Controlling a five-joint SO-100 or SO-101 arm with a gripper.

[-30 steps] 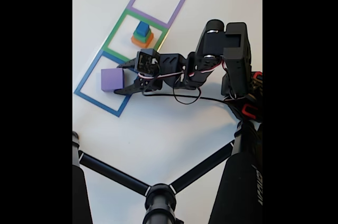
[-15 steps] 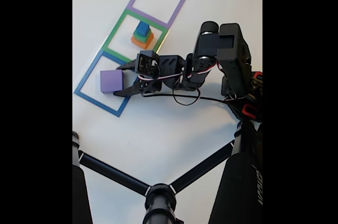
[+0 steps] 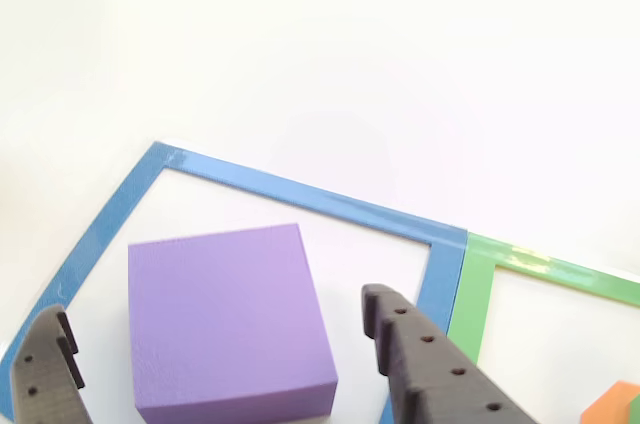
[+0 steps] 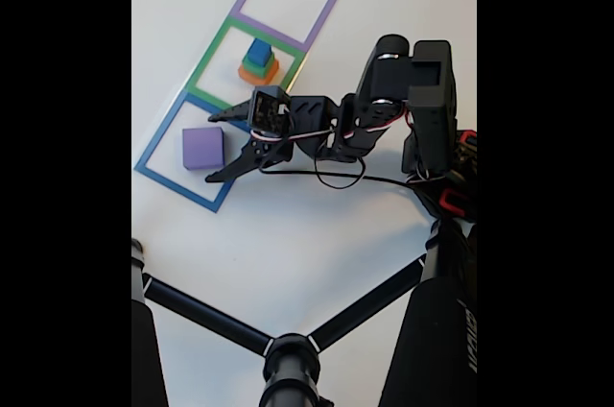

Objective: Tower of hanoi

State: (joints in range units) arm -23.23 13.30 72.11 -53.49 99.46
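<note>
The purple block (image 4: 202, 148) sits flat inside the blue square (image 4: 153, 144) at the left of the fixed view, while the small stack (image 4: 258, 61) of blue, green and orange blocks stands in the green square (image 4: 215, 49) above it. The gripper (image 4: 220, 143) hangs spread wide with a finger on each side of the purple block, holding nothing. If it closes off-centre, one finger (image 3: 420, 359) could shove the block across the white desk (image 4: 307, 234) instead of clamping it.
</note>
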